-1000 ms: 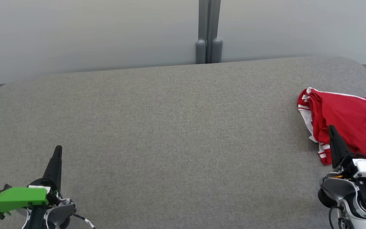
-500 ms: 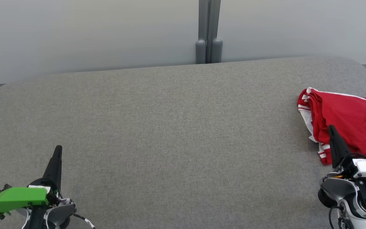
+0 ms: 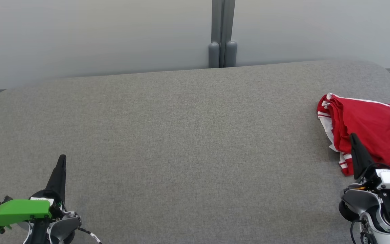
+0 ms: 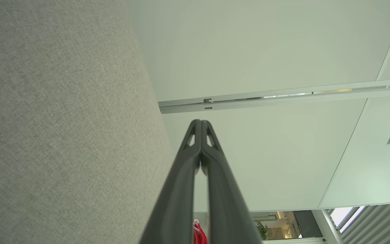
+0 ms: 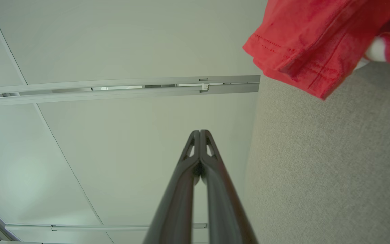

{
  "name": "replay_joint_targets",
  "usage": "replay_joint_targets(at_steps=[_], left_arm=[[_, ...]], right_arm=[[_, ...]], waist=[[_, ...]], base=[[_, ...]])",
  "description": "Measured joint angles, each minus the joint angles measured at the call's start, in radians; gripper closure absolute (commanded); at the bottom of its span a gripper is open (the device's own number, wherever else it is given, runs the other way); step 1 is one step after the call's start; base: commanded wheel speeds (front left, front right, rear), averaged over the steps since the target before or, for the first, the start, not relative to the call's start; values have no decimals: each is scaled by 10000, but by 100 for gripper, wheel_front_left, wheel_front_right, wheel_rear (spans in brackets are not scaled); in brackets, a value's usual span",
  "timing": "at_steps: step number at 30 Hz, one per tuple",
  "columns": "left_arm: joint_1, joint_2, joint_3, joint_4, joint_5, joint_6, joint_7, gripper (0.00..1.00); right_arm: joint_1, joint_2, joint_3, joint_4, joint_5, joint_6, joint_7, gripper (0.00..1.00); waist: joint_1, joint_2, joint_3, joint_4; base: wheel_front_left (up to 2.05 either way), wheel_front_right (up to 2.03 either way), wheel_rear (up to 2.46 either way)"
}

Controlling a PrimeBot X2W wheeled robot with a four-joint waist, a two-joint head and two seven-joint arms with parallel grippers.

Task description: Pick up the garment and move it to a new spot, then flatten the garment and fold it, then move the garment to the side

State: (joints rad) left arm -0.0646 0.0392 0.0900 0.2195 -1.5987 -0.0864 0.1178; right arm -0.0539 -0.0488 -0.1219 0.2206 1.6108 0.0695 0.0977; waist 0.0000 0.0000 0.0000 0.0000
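A folded red garment [image 3: 371, 125] is seen at the right end of the table [image 3: 181, 135], with the left gripper [image 3: 62, 158] and right gripper [image 3: 352, 136] closed, empty.

- The pictures are bright, with soft, even light.
- The grey table [image 3: 181, 135] has only faint shadows.
- The red garment [image 5: 317, 40] looks fuzzy up close in the right wrist view.
- The head view is sharp.

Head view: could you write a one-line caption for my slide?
Folded red garment lies at the right end of the grey fabric surface; left gripper and right gripper are shut, empty.
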Motion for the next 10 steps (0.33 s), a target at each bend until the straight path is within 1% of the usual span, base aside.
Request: replay_joint_targets(at_steps=[10], left_arm=[[0,0,-2,-4,0,0,0,100]], right_arm=[[0,0,0,0,0,0,0,100]], waist=[[0,0,0,0]], base=[[0,0,0]])
